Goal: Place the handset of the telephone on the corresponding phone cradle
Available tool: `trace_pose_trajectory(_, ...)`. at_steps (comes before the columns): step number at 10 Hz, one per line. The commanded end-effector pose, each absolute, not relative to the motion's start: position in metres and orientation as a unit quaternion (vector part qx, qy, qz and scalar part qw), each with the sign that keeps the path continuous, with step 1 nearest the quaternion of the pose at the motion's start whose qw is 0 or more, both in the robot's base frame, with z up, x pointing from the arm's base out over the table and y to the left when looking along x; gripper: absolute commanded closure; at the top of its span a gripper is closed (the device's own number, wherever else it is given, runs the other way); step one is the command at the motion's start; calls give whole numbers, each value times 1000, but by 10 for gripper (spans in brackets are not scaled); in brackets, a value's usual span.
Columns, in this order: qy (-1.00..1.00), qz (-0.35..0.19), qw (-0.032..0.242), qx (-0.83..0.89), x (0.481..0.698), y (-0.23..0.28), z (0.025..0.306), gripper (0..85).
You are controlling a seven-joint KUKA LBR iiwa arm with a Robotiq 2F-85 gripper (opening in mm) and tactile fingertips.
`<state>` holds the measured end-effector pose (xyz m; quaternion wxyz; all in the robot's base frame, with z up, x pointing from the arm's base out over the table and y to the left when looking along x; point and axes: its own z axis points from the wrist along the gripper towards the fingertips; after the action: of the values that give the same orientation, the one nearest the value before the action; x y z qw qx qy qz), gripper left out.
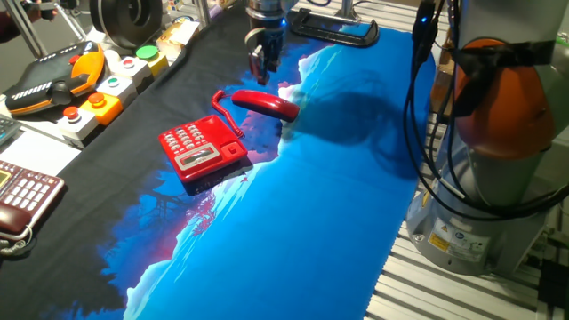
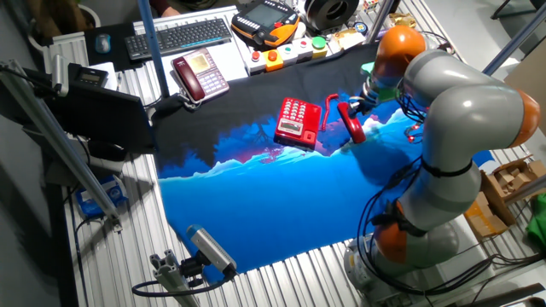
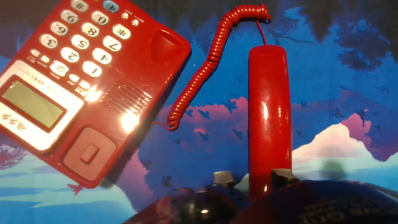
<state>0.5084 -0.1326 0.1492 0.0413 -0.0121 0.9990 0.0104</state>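
The bright red telephone (image 1: 203, 148) lies on the blue and black mat, keypad up; the hand view shows it at the left (image 3: 87, 93). Its phone cradle (image 3: 134, 93) along the base's side holds nothing. The red handset (image 1: 267, 104) lies on the mat beside the base, joined to it by the coiled cord (image 3: 205, 74). My gripper (image 1: 264, 67) hangs a little above the handset's far end, open. In the hand view the handset (image 3: 268, 112) runs up from between my fingertips (image 3: 224, 178). The other fixed view has the handset (image 2: 351, 122) right of the telephone (image 2: 299, 122).
A dark maroon phone (image 1: 22, 200) sits at the left table edge. An orange and black pendant (image 1: 53, 80) and a button box (image 1: 107, 93) stand at the back left. A black clamp (image 1: 333, 27) lies behind my gripper. The arm's base (image 1: 498, 133) is at the right.
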Motion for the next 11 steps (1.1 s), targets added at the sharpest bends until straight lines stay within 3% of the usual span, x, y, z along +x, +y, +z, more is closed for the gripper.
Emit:
trace_pose_trajectory(1, 999, 10, 42, -12, 510, -135, 145, 7)
trace_pose_trajectory(11, 999, 4, 29, -22, 518, -156, 95, 0)
